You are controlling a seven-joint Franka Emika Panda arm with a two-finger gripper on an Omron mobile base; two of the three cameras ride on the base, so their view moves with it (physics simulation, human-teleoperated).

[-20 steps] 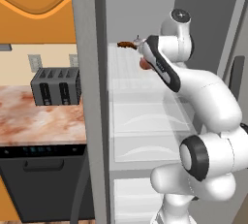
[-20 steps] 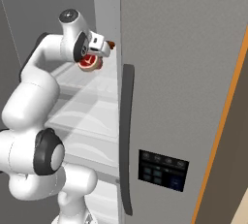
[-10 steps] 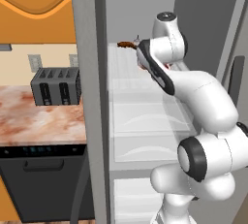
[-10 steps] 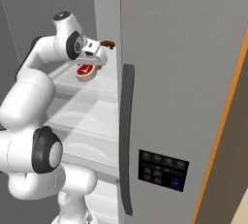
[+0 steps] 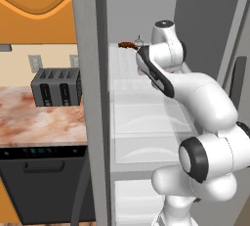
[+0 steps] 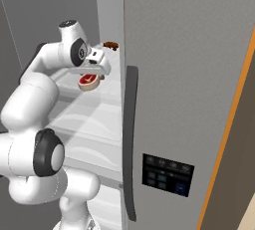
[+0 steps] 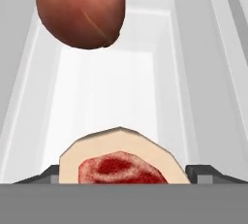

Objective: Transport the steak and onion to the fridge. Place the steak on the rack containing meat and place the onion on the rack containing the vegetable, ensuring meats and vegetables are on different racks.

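Steak (image 7: 121, 162): red, mottled top w/ darker red blotches; pale tan rim & sides. In right base view steak (image 6: 88, 81) reads as red disc w/ tan edge. Onion (image 7: 81, 8): smooth reddish-brown, a few thin lighter streaks. Fridge (image 6: 184, 74): flat grey outside, dark grey vertical handle, small black panel w/ bluish squares; interior (image 5: 146, 117) white w/ clear, pale shelves. Small dark brown item (image 5: 126, 45) on upper shelf. Arm (image 5: 205, 102): white w/ dark grey/black joints. Toaster (image 5: 56, 86): dark grey, black slots. Counter (image 5: 39, 124): pinkish-brown marbled w/ white patches. Dishwasher (image 5: 46, 183): black. Upper cabinets (image 5: 34, 5): orange; wall under them cream.
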